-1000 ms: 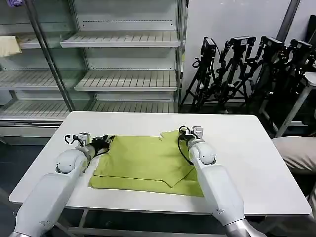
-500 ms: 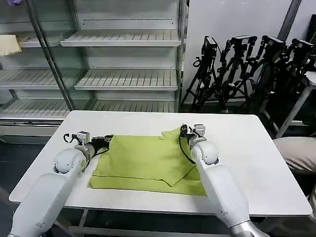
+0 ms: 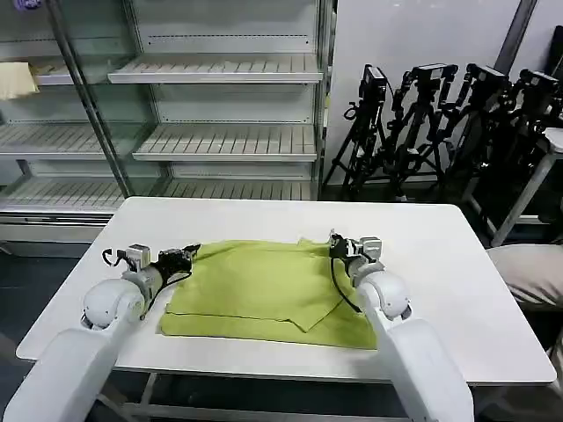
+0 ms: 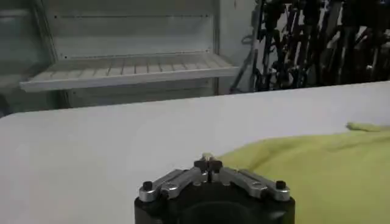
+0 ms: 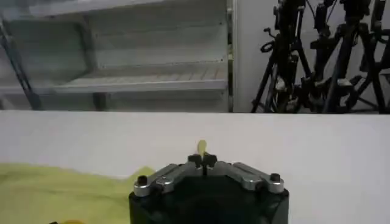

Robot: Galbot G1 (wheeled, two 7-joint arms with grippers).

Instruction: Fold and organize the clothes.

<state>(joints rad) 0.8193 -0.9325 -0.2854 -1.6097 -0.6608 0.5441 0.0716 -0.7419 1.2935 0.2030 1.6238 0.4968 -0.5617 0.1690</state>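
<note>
T-shirt [image 3: 264, 286] near hem mostly in plain view.

No text, label, brand, number or sign can be read on anything here.
</note>
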